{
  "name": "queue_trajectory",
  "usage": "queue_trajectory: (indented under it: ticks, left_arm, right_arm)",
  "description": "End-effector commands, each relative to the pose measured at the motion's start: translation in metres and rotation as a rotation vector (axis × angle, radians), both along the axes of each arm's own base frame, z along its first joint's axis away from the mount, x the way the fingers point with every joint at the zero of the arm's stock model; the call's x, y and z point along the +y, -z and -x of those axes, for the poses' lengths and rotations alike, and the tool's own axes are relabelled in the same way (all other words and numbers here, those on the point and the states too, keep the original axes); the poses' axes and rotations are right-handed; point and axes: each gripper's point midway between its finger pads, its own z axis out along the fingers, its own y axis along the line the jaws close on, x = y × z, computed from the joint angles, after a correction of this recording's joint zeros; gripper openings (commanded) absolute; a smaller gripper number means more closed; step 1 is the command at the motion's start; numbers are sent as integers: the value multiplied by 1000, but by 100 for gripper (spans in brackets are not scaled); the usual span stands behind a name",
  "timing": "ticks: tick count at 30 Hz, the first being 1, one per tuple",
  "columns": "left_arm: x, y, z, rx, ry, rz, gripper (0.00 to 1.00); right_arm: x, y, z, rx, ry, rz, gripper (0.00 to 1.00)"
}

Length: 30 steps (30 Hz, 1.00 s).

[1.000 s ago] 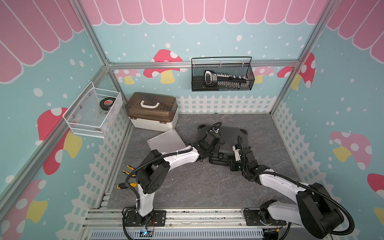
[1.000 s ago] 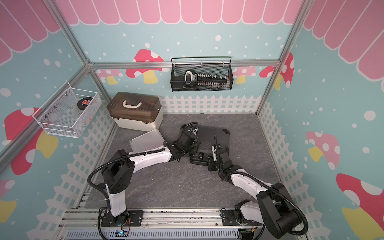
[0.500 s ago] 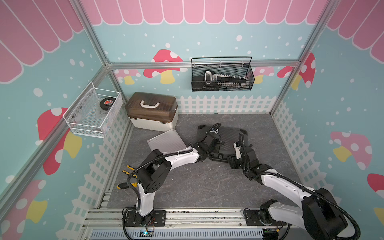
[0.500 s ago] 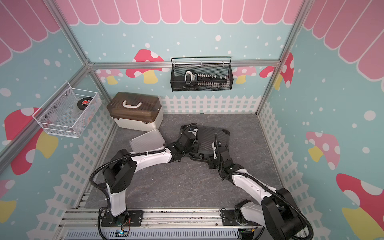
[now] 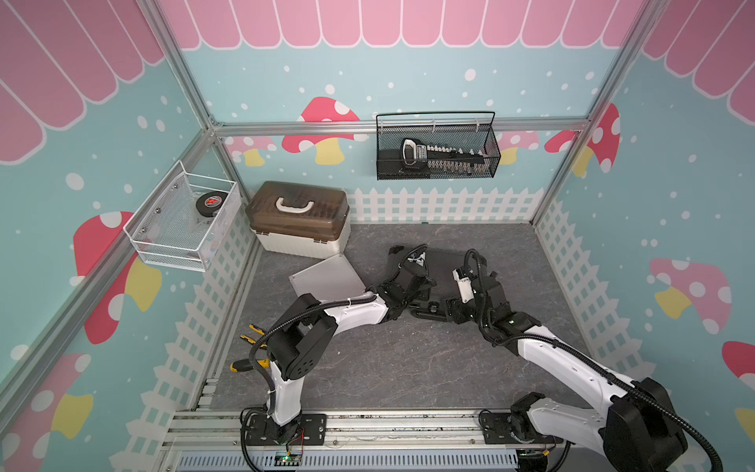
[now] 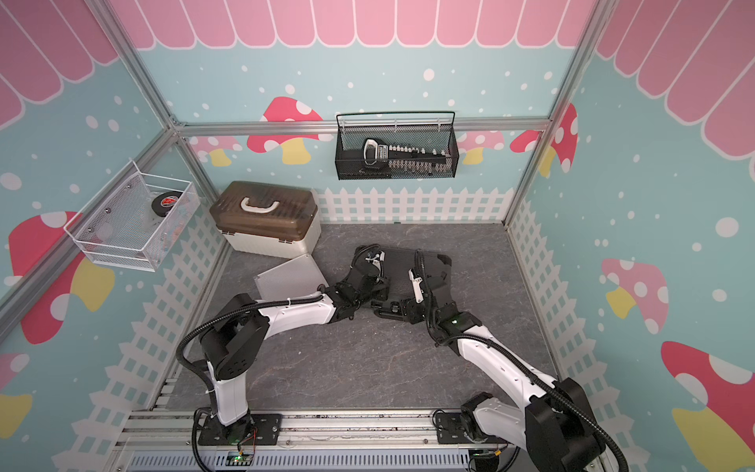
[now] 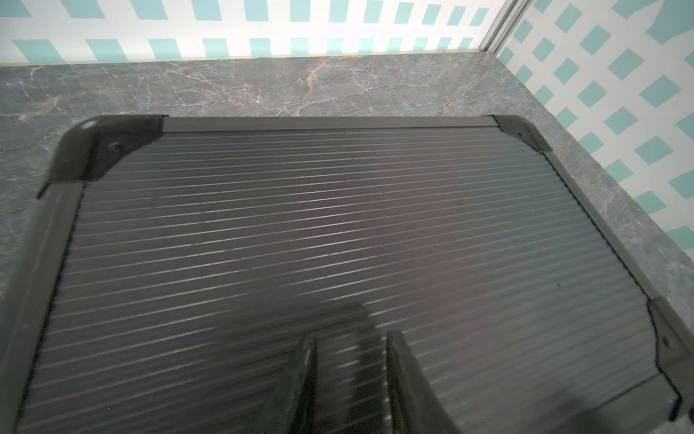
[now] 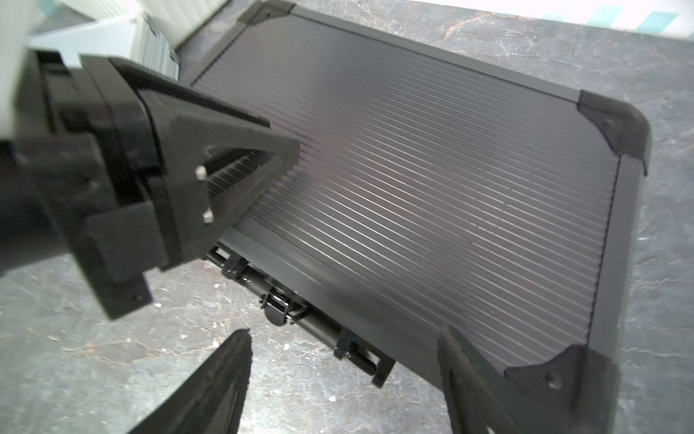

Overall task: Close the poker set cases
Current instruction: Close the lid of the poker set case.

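Note:
The dark-grey ribbed poker case (image 5: 443, 261) (image 6: 402, 261) lies flat on the floor with its lid down. Its lid (image 7: 300, 225) fills the left wrist view, and the fingers of my left gripper (image 7: 351, 336) rest on the near part of it, a narrow gap apart with nothing between them. My right gripper (image 8: 345, 332) stands wide open at the case's front edge, on either side of the black handle (image 8: 300, 315) without touching it. The small silver ribbed case (image 5: 327, 278) lies flat and shut to the left, against the white box.
A white box with a brown lid (image 5: 300, 220) stands at the back left. A white wire basket with a puck (image 5: 184, 222) hangs on the left wall and a black mesh basket (image 5: 437, 147) on the back wall. Yellow-handled tools (image 5: 253, 347) lie by the left fence.
My right gripper's jaws have spread wide, and it has risen at the front edge of the dark case. The left gripper has stayed on the lid.

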Motion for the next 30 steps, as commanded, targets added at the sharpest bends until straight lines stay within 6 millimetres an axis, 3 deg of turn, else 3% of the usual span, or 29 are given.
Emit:
queue_trajectory:
  ticks: [1,5,12,22,30]
  left_arm:
    - [26,64,20,174,-8,-99,32]
    - [29,59,17,154,-11,-99,31]
    - [45,51,3,149,-40,-28,30]
    - [67,61,-6,193,-99,-14,26]
    - [75,67,-4,206,-114,3,26]
  right_arm:
    - [-1,-5,-8,-45,-59,121,80]
    - [-3,-5,-12,-105,-119,213,82]
    - [7,-6,1,-131,-268,262,82]
    - [6,10,6,-206,-307,416,81]
    - [23,19,12,-261,-417,526,81]
